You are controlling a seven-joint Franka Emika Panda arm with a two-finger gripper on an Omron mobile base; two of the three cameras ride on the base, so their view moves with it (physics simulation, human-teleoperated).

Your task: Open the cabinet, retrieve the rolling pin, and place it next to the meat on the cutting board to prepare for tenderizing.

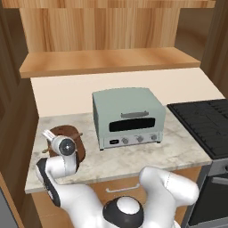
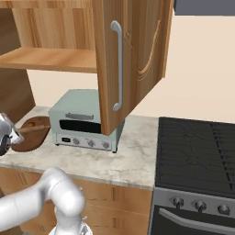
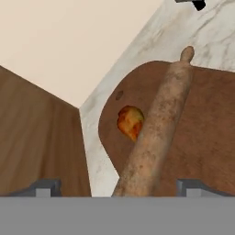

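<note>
The dark brown cutting board (image 3: 202, 124) lies on the marble counter near the left wall. On it rests the rolling pin (image 3: 158, 124), running crosswise, with the small orange-brown meat (image 3: 130, 122) right beside it. My gripper (image 3: 118, 188) hovers just over the near end of the pin, open, its fingertips (image 3: 43, 188) wide on either side and not touching it. From the left base view my hand (image 1: 62, 146) covers most of the board (image 1: 67, 131). From the right, the pin (image 2: 34, 128) shows on the board (image 2: 32, 139). The cabinet door (image 2: 133, 59) stands open.
A pale green toaster oven (image 1: 127, 118) stands on the counter right of the board. A black stove (image 1: 205, 120) sits further right. The wooden side wall (image 3: 36, 137) rises close to the board's left. The open cabinet shelf (image 1: 107, 60) hangs above.
</note>
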